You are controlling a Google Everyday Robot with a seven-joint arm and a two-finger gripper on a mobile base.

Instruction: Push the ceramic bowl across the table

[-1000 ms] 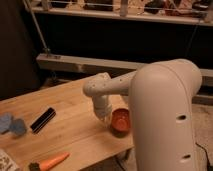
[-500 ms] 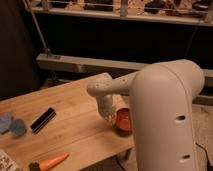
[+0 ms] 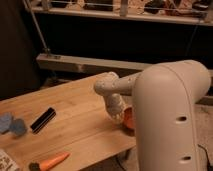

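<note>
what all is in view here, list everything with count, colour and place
table: one, light wood, lower left of the view
ceramic bowl: one, orange-red, near the table's right edge, partly hidden by the arm
black bar: one, black, lying flat on the table's left half
soft pieces: two, blue-grey, side by side at the table's far left
carrot toy: one, orange, at the table's front edge
patterned item: one, pale, at the front left corner, cut off by the frame
ledge: one, pale grey, behind the table
arm: one, white, right foreground, bending over the table
gripper: one, white, down at the bowl's left side
</note>
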